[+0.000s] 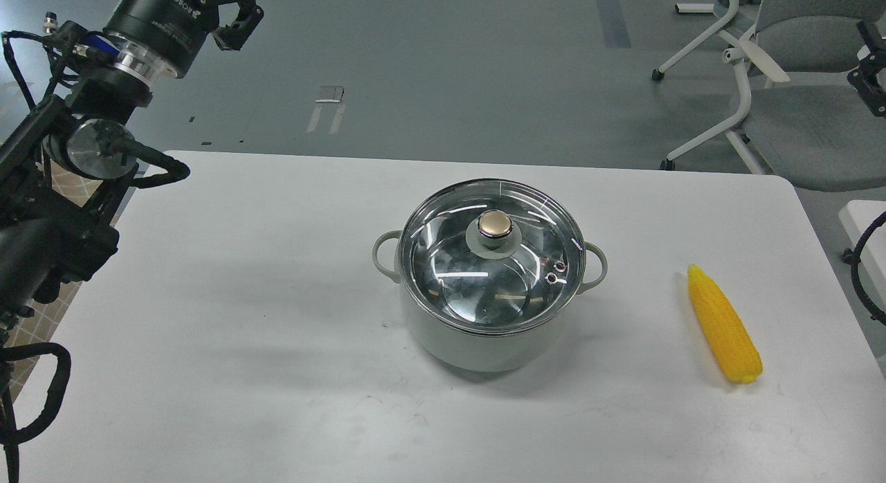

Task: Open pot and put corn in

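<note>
The pale grey-green pot point(484, 344) stands in the middle of the white table, with its glass lid point(493, 258) and brass-coloured knob point(495, 224) on top. The yellow corn point(723, 324) lies on the table to the pot's right, well clear of it. My left gripper point(235, 16) hangs high at the top left, far from the pot; its fingertips are cut off by the frame's top edge. Only a dark piece of my right gripper point(873, 75) shows at the right edge, above and behind the corn.
The table point(242, 296) ends just right of the corn, with rounded far corners. Grey office chairs point(796, 75) stand on the floor beyond the far right corner. A second white surface point(865, 227) shows at the right edge.
</note>
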Controlling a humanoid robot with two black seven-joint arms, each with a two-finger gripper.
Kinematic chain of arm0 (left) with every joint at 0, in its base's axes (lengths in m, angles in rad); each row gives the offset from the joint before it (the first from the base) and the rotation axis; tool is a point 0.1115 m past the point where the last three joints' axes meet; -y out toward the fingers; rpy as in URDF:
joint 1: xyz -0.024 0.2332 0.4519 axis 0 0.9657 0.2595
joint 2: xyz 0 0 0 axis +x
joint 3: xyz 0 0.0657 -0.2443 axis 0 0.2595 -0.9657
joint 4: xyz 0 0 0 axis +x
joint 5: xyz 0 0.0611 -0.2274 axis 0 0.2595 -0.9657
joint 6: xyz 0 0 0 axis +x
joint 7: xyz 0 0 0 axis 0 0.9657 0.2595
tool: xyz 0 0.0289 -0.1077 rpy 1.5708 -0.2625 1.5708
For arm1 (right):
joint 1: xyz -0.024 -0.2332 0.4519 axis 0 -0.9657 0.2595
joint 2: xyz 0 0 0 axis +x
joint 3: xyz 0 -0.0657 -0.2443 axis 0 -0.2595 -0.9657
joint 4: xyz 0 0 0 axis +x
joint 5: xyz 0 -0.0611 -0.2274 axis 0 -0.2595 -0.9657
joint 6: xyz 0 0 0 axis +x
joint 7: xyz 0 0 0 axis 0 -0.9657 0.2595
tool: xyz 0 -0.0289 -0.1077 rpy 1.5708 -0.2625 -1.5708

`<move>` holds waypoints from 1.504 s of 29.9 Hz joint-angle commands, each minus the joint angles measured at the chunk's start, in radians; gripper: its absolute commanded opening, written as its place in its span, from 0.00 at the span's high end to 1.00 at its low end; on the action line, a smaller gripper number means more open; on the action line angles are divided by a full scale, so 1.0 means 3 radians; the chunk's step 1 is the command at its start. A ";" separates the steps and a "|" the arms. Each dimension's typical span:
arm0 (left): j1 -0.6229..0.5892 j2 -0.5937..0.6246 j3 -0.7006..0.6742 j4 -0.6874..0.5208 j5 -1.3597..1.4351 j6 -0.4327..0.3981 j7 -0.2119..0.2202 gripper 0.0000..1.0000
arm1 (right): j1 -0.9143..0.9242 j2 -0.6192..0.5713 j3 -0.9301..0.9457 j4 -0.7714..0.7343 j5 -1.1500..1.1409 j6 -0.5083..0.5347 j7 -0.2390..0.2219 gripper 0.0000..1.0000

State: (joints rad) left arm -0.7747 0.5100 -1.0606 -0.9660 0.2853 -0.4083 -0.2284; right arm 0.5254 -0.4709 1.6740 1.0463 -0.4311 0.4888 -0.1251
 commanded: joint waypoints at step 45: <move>0.0225 0.0443 0.0140 -0.1739 0.3884 0.0057 0.0030 0.13 | -0.0279 0.0036 0.0121 0.0000 0.0026 0.0000 0.0003 0.00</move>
State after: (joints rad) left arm -0.7080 0.6468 -1.0209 -1.4491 1.2750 -0.3926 -0.2180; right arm 0.4442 -0.4600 1.7083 1.0449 -0.4235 0.4886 -0.1240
